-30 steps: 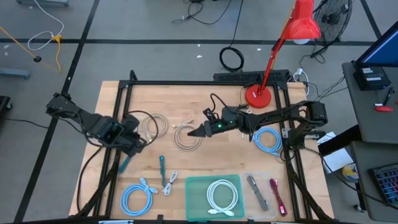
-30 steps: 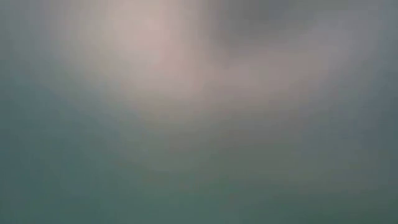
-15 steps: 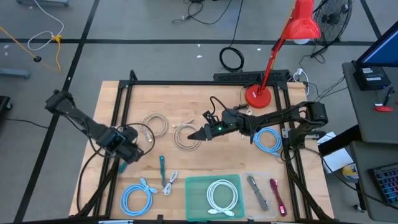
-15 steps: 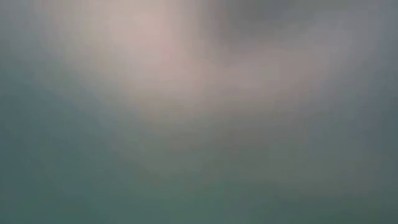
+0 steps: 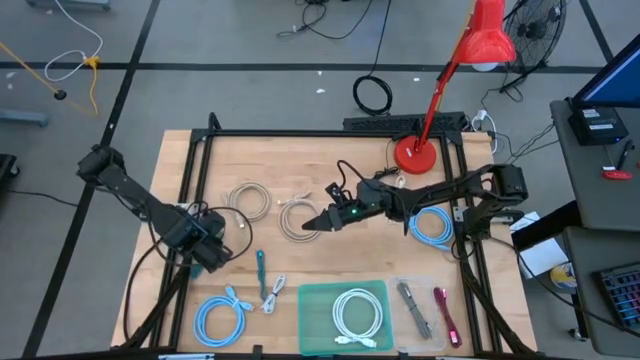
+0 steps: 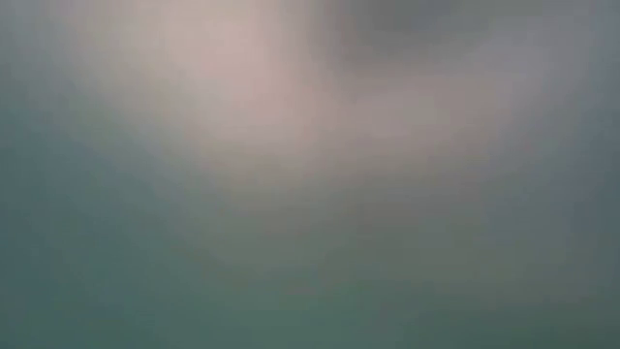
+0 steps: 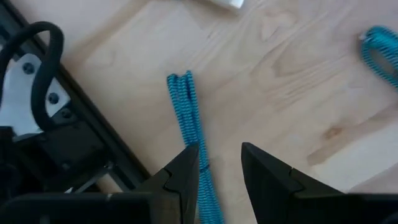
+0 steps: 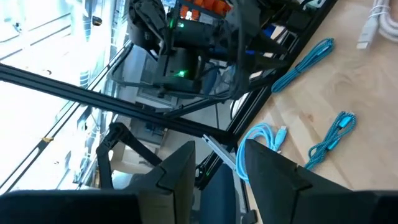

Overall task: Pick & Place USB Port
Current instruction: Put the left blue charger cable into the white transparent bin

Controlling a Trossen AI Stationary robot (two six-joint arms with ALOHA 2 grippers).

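- The pick looks to be in hand: the left gripper hangs low over the left edge of the table, close by the black frame rail
- Its fingers are spread part way with nothing between them; the teal braided cable, which I take for the task's thing, lies flat on the wood, one end running in past one fingertip and under the gap, nearer that finger
- Next move, as I judge it: shift sideways so the cable sits midway between the fingers, drop down, close, then carry it to the green tray at the middle of the table's near edge
- The right gripper hovers at mid-table over a white coiled cable, its fingers also apart and empty; it seems to be waiting
- Around: a second white coil, another teal cable, a small white lead, a pale blue coil near the left corner, another pale blue coil at the right edge, and a red lamp
- The tray already holds a white coil, so room there is short
- The rail is close to the left gripper, and the second teal cable and white lead lie on the way to the tray
- The low view shows nothing usable
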